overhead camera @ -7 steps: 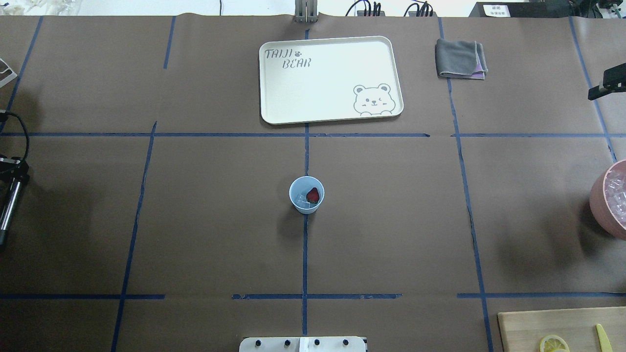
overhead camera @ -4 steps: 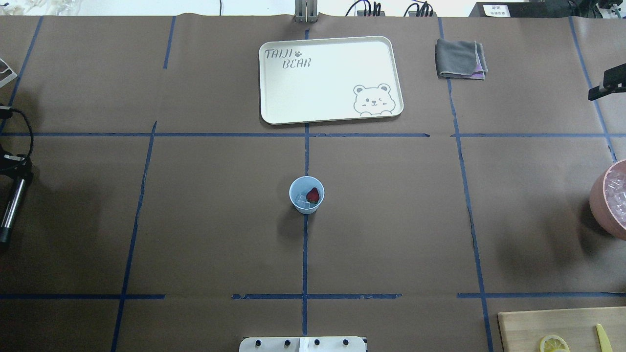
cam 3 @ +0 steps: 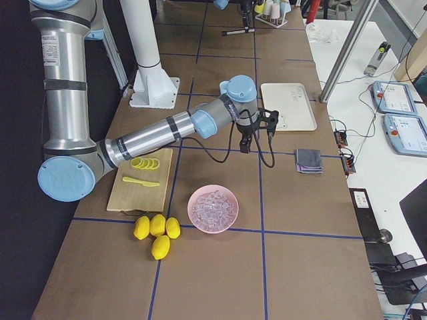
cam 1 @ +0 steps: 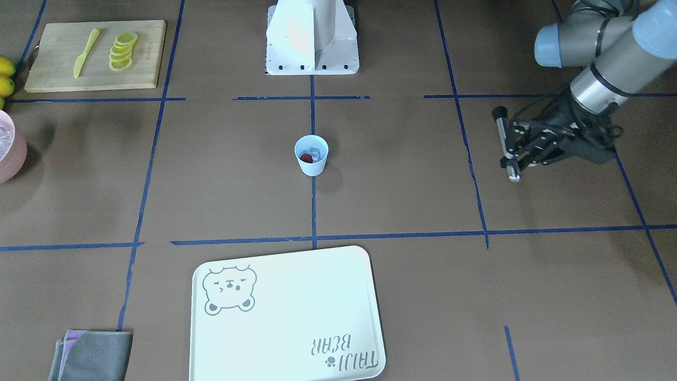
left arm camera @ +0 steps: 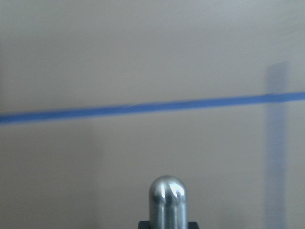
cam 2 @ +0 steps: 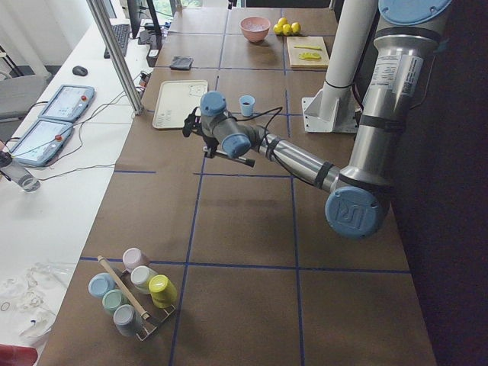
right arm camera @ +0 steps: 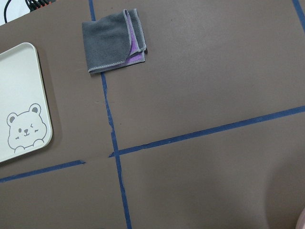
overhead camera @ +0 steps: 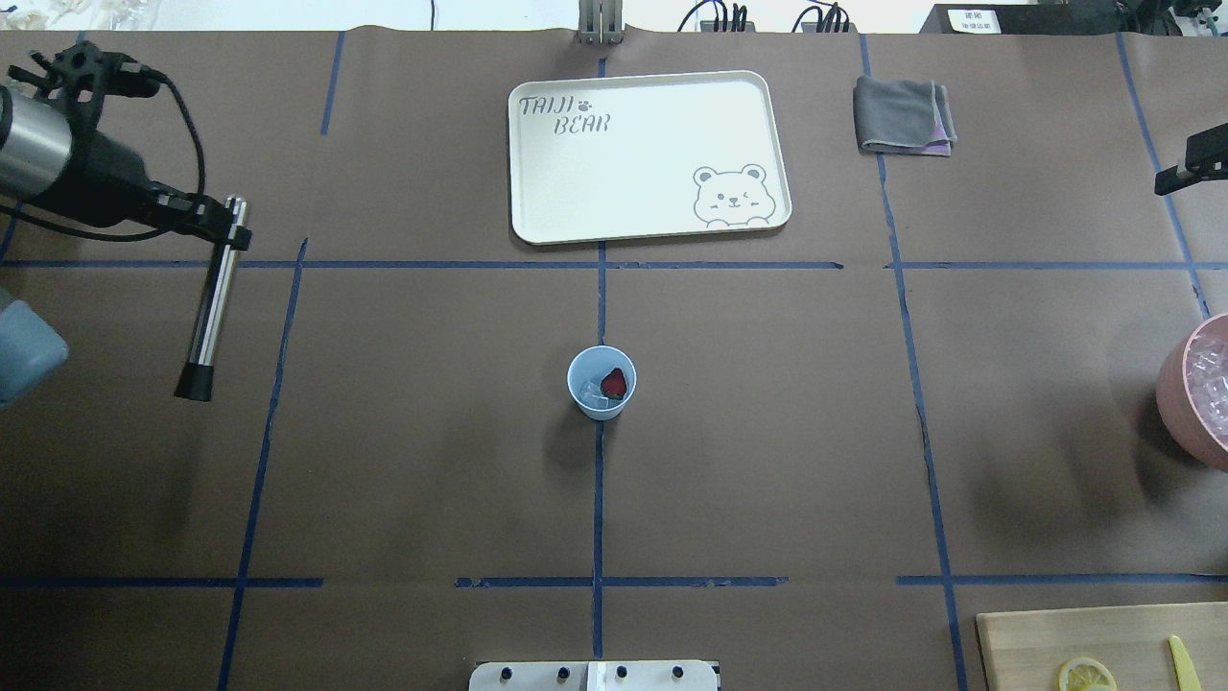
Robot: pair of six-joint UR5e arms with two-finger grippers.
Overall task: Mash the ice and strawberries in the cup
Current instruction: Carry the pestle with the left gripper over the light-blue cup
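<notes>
**Task state before mashing.** The cup (overhead camera: 602, 382) stands upright at the table's centre, holding one whole strawberry (overhead camera: 614, 384) and ice (overhead camera: 595, 399), both uncrushed. The left gripper (overhead camera: 228, 223), well apart from the cup on the robot's left, is clamped on a metal rod (overhead camera: 213, 299) near its silver end and holds it clear of the table. The right gripper (overhead camera: 1192, 161) sits at the far right edge, and it is fully open. Loading appears done. Bringing the rod to the cup and all the mashing remain.
</notes>
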